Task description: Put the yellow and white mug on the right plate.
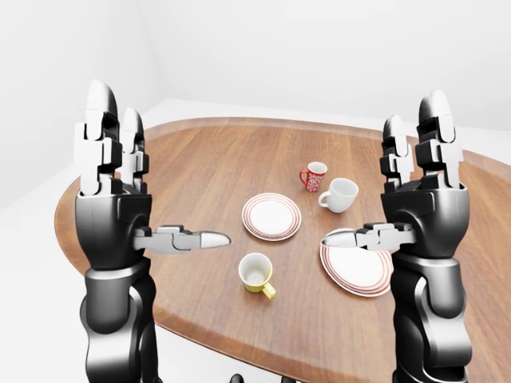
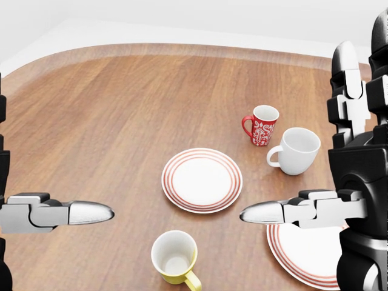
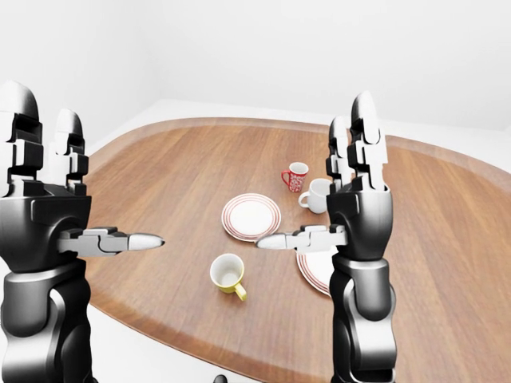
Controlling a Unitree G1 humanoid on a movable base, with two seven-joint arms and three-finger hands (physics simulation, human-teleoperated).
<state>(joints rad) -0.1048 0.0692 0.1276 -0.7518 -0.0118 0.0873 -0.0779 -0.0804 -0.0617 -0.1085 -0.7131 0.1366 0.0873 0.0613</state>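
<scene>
The yellow mug with a white inside (image 2: 176, 259) stands upright on the wooden table (image 2: 109, 109), at the bottom middle of the head view, its handle pointing lower right. The right plate (image 2: 301, 250), white with red rings, lies to its right, partly hidden by my right hand. My left hand (image 1: 160, 185) is held up open at the left, above the table edge and apart from the mug. My right hand (image 1: 374, 182) is also open, with its fingers upright and its thumb (image 2: 262, 213) pointing left over the right plate's edge. Neither hand holds anything.
A second red-ringed plate (image 2: 202, 180) lies in the middle, above the yellow mug. A red patterned mug (image 2: 262, 125) and a plain white mug (image 2: 298, 150) stand above the right plate. The table's curved edge (image 1: 96, 255) runs close below my hands.
</scene>
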